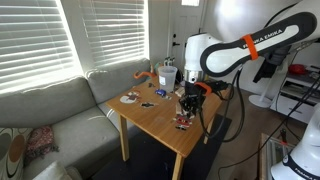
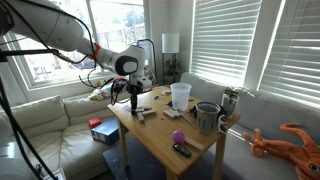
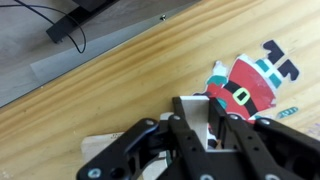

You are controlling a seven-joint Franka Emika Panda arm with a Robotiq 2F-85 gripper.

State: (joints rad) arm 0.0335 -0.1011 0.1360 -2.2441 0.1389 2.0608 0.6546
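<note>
Arm point(image 1: 245, 45) reaches in from the side over the wooden table point(image 1: 150, 125). Its white links bend at the elbow, so the wrist points almost straight down at the tabletop. The gripper point(image 1: 187, 108) hangs upright, with its tips low over the table's near corner in an exterior view. In an exterior view from across the room, the same gripper point(image 2: 135, 104) stands at the far end of the table, close to the edge beside the sofa point(image 2: 50, 120).

In the wrist view the gripper point(image 3: 205, 118) has its jaws drawn together. They are closed on a pale object beside a small Santa figure point(image 3: 250, 88), which lies flat on the wood. The figure's red coat and black belt stick out beyond the fingers point(image 3: 230, 125), and its black boots point away from them. In an exterior view the figure point(image 1: 182, 123) shows only as a small reddish spot under the gripper, near the table's edge. Whether the pale object is lifted off the wood at all cannot be told.

A clear cup point(image 1: 165, 73) and a flat paper cutout are further back on the table, well apart from the gripper. Toward the other end are a metal mug point(image 2: 207, 117) and a pink ball point(image 2: 177, 138), also well away from it.
</note>
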